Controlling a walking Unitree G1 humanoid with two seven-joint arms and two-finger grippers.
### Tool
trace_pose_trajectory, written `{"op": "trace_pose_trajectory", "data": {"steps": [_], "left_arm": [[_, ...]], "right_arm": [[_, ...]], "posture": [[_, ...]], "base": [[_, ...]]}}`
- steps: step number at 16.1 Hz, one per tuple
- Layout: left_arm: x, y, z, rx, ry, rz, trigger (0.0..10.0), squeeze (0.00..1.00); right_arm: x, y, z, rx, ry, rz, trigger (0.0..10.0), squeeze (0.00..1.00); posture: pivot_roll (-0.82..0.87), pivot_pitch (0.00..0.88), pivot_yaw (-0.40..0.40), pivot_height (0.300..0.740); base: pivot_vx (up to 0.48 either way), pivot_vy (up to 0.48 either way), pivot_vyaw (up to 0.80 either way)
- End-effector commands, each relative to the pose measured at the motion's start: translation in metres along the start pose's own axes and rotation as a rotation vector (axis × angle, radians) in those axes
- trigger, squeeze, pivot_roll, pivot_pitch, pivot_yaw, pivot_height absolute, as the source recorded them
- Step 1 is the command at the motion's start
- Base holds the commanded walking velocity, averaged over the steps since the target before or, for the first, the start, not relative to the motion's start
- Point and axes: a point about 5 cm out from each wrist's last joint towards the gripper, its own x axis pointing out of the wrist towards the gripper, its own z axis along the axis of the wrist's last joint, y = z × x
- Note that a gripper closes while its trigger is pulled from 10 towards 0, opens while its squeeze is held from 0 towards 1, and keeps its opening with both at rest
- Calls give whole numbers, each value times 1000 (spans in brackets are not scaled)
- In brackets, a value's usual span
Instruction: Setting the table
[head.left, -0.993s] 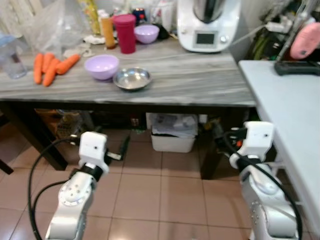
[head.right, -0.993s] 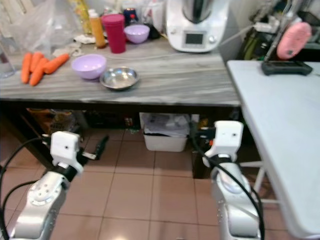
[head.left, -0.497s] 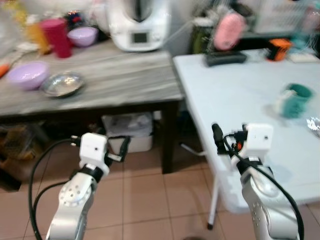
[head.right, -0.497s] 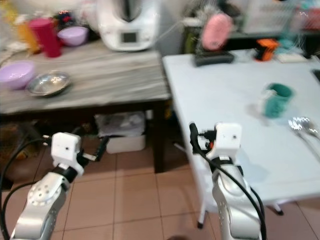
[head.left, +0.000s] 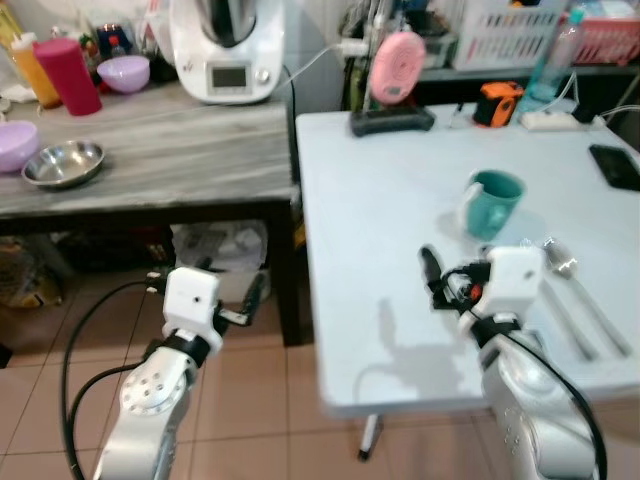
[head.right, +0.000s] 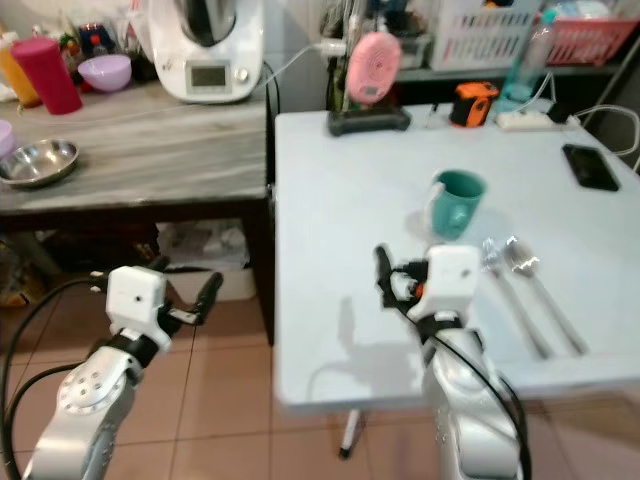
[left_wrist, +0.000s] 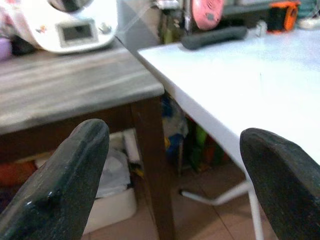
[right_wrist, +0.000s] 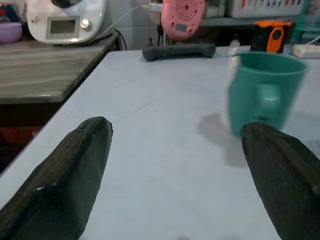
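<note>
Low in the frame, the left claw (head.left: 250, 296) hangs spread over the floor tiles while the right claw (right_wrist: 175, 165), fingers apart, hovers above the white bench (head.left: 400, 240). Beyond it at centre right stands a teal mug (head.left: 493, 203), with cutlery (head.left: 575, 300) lying just right.

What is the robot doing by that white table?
The robot faces a white table with nothing in either gripper. Its right gripper is over the table with its fingers spread, near a teal mug. Beside the mug lies cutlery. Its left gripper is open too, low beside the wooden counter, where a steel bowl sits.
</note>
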Motion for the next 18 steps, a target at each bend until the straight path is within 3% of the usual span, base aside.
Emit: {"op": "trace_pose_trajectory", "data": {"steps": [1,5,13,18], "left_arm": [[1,-3,2,0,-2,-11,10000,0],[0,-5,0,-5,6,-20,10000,0],[-2,-5,-7,-15,36,-29,10000,0],[-5,-14,-11,-42,65,-163,10000,0]], "right_arm": [[-2,-4,2,-12,-5,-11,10000,0],[-5,-4,0,-17,4,-12,10000,0],[-4,0,-5,-45,27,20,10000,0],[17,1,-4,-105,74,95,10000,0]], "posture": [[-214,54,58,740],[-216,55,62,740],[-212,68,73,740],[-212,86,78,740]], "base": [[0,-480,0],[0,-480,0],[0,0,0],[0,0,0]]}}
